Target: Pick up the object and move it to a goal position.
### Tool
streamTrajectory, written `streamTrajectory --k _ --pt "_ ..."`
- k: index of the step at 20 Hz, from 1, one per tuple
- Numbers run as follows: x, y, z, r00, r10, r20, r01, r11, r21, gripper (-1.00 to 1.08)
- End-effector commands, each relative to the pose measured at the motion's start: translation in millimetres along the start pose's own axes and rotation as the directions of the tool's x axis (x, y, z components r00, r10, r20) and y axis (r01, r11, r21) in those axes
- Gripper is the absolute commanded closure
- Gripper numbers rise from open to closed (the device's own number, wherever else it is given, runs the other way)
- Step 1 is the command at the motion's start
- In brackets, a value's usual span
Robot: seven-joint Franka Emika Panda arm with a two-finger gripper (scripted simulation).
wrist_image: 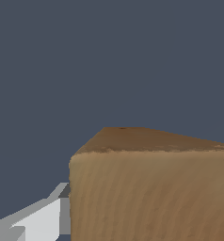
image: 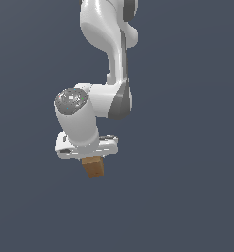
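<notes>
Hanging under the white tool [image: 93, 158], the brown cube [image: 94, 168] is pinched between fingers mostly hidden by the tool's body. The wrist view crops the cube [wrist_image: 151, 188], with one grey finger [wrist_image: 43, 219] touching its side.

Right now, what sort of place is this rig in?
A bare simulator scene, not a real room: flat, uniform grey-blue backdrop all round, smoothly rendered white arm, and one brown cube under the pincer. No table edge, walls or furniture show.
</notes>
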State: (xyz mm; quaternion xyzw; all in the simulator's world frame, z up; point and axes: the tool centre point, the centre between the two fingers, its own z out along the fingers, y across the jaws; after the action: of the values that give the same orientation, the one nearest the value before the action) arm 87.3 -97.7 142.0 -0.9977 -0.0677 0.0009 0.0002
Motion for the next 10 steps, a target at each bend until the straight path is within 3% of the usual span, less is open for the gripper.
streamTrajectory --k 1,10 --pt "-0.1 0.5 -1.8 1.000 0.000 0.000 0.000 1.000 0.000 1.08" --pt "-5.8 16.5 -47.6 1.000 0.000 -0.001 0.000 1.000 0.000 1.08"
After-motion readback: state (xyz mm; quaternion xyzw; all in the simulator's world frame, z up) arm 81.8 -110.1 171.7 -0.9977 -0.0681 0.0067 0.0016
